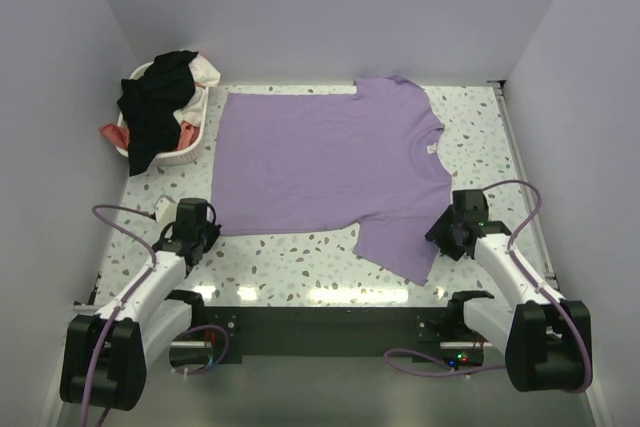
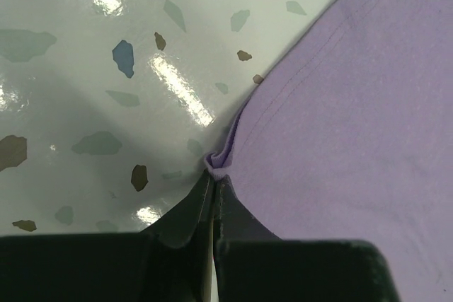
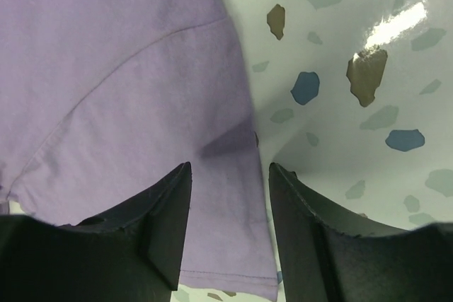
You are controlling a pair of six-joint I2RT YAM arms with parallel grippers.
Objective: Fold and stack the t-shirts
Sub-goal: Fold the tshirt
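A purple t-shirt (image 1: 320,162) lies flat on the speckled table, collar to the right. My left gripper (image 1: 200,234) is at its near left bottom corner. In the left wrist view the gripper (image 2: 214,175) is shut on a pinch of the shirt's hem corner (image 2: 221,155). My right gripper (image 1: 448,232) is above the near sleeve (image 1: 400,242). In the right wrist view the gripper (image 3: 230,171) is open, its fingers (image 3: 166,210) astride the sleeve's edge (image 3: 233,245), holding nothing.
A white basket (image 1: 190,152) with black, white and red clothes (image 1: 155,107) stands at the back left of the table (image 1: 300,262). White walls close in on the left, back and right. A raised rail (image 1: 515,162) runs along the table's right edge.
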